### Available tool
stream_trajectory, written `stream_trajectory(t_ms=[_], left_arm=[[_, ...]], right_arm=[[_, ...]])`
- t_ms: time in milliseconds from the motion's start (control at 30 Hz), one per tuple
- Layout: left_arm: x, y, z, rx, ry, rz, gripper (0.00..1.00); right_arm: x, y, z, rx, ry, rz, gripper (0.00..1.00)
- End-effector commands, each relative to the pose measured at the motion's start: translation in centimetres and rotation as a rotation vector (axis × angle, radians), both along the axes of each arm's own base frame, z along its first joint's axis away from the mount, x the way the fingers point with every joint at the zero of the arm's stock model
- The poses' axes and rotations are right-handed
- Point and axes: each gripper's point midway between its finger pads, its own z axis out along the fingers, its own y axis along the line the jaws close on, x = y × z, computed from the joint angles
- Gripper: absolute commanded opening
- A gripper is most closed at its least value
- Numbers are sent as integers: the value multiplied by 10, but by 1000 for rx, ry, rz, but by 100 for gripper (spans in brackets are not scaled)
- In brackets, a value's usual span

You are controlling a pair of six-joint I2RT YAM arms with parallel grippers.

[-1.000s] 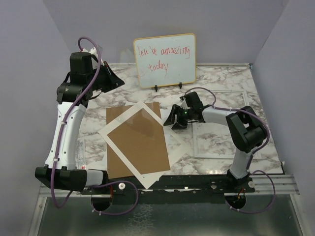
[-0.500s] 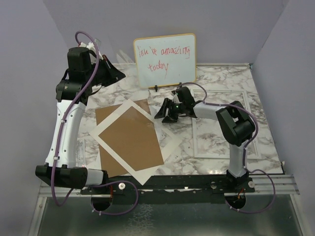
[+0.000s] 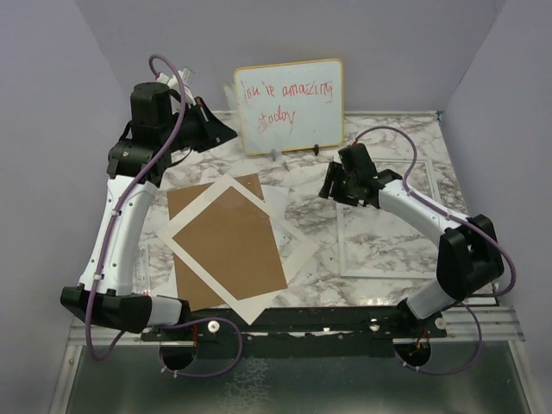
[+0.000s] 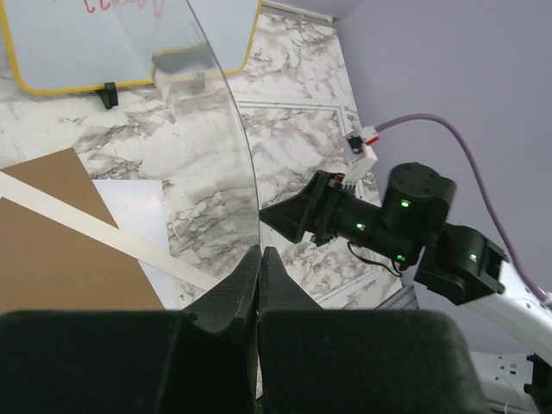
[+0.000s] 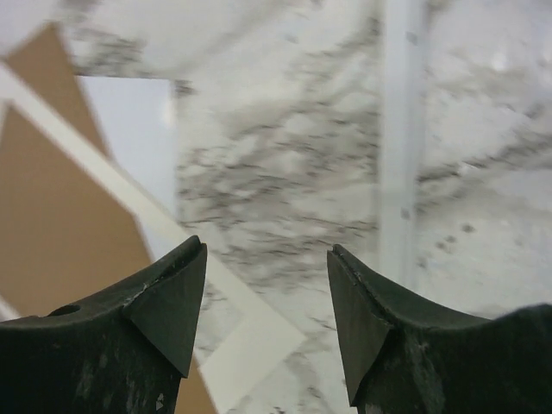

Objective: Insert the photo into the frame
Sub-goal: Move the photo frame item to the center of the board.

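Note:
The photo lies white side up by the far right corner of the white mat; it also shows in the left wrist view and the right wrist view. The frame's thin white rim lies flat on the table's right half and also shows in the right wrist view. My left gripper, raised near the whiteboard, is shut on the edge of a clear, curved pane. My right gripper hangs open and empty above the marble between the photo and the frame rim.
A white mat with a cut-out window lies askew on a brown backing board at centre left. A wood-edged whiteboard with red handwriting stands at the back. Purple walls close in the sides.
The mat and board slid left and turned, uncovering the white sheet. My right gripper drew back to the right from the mat's corner. My left gripper shifted slightly right with the pane.

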Motion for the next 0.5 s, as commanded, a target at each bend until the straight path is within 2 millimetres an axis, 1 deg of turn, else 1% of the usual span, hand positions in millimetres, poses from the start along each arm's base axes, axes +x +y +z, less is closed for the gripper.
stream_trajectory(t_ms=[0,100,167,267,333,467], left_arm=[[-4,-17,3,-34,-3,-58,0],[-4,-23,-1,-37,11,-76,0],[-4,-25,-5,-33,20,-82,0],[-2,-26,-12,-25,33,-83,0],[-1,-26,-13,-22,33,-84,0],[2,-28,-14,-16,33,-88,0]], right_arm=[[-49,-74,-83,-322,254,-105,63],[-60,-77,-96,-333,303,-97,64],[-66,-72,-104,-316,335,-78,64],[-70,-72,-114,-320,367,-76,62],[-66,-70,-115,-318,357,-66,58],[-60,-63,-120,-307,354,-22,45]])
